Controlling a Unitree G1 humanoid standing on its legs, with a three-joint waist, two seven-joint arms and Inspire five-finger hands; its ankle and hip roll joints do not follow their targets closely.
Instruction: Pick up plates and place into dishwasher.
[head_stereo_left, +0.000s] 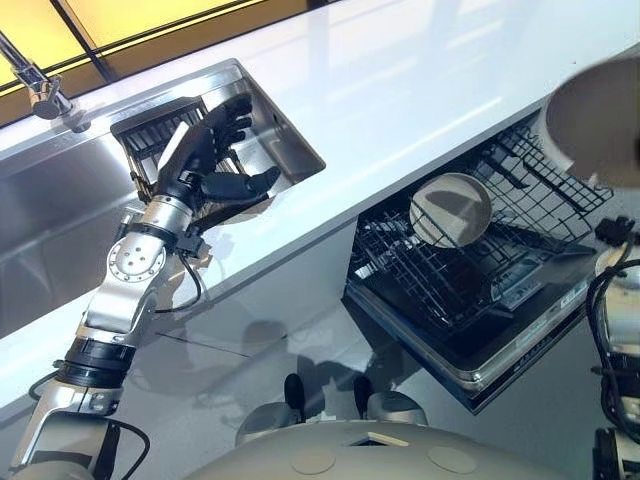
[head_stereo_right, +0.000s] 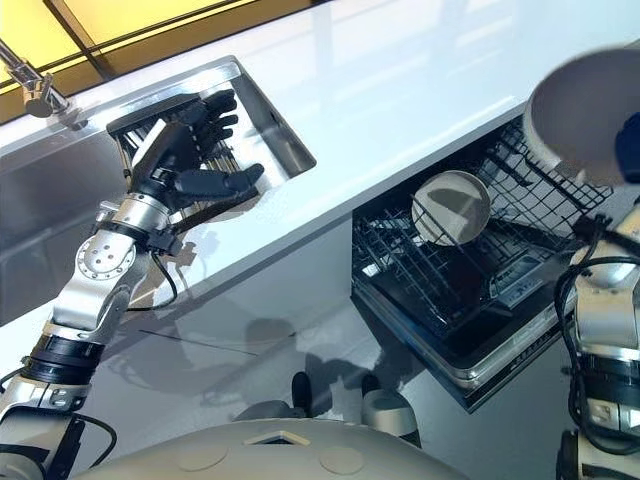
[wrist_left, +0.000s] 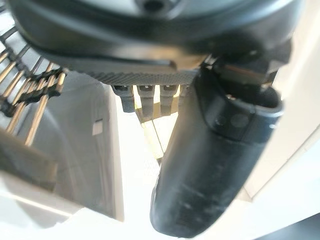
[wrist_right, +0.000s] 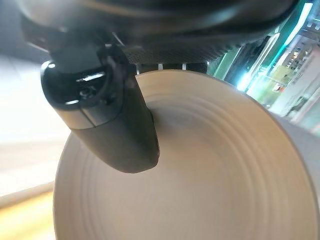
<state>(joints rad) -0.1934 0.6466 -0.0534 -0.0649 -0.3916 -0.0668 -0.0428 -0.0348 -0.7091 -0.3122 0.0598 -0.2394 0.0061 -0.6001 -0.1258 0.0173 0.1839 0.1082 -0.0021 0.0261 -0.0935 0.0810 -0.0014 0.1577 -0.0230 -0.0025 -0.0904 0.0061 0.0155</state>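
My right hand is shut on a beige plate, its thumb pressed on the plate's inner face. That plate hangs high at the right, above the pulled-out dishwasher rack. A second beige plate stands on edge in the rack. My left hand hovers open over the sink, fingers spread and holding nothing, just above a dark dish rack inside it.
A white counter runs between the sink and the dishwasher below its front edge. The dishwasher's open door juts out under the rack. A metal faucet stands at the sink's far left.
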